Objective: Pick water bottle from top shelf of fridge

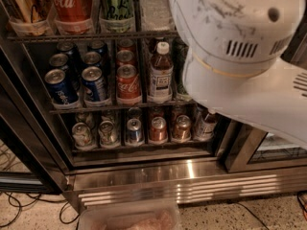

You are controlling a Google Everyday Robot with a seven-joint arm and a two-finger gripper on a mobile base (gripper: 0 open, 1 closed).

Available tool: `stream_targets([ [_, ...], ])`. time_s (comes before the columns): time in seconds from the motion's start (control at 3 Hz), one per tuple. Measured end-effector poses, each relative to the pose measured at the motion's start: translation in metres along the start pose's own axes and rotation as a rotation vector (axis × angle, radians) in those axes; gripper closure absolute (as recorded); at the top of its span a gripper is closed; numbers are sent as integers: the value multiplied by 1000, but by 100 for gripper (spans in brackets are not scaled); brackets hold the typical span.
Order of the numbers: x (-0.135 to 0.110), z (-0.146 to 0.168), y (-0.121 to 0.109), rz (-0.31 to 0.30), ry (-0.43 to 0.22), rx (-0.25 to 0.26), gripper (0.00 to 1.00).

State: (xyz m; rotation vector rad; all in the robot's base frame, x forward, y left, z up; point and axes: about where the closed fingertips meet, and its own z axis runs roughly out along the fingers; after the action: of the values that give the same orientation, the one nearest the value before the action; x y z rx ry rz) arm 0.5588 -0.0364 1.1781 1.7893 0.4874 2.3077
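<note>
The fridge (33,128) stands open in front of me, its wire racks full of drinks. Along the top shelf (72,36) stand a gold can (21,6), a red cola can (72,4) and a green can (115,4) in clear trays. Right of them is the lower part of a clear ribbed bottle (153,8). No label shows on it, so I cannot tell whether it is the water bottle. My white arm housing (240,56) covers the upper right of the view. The gripper is hidden from view beyond the housing.
The middle rack holds blue cans (96,83), a red cola can (128,83) and a small brown-drink bottle with a white cap (160,73). Short cans (134,131) fill the lowest rack. Below are a steel base grille (182,188), floor cables (19,210) and a clear bin (129,217).
</note>
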Motion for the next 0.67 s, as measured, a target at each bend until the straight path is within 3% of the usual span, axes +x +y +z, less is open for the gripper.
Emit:
stream_targets([
  [0.67,-7,-14,-3,31,-26,-11,100],
])
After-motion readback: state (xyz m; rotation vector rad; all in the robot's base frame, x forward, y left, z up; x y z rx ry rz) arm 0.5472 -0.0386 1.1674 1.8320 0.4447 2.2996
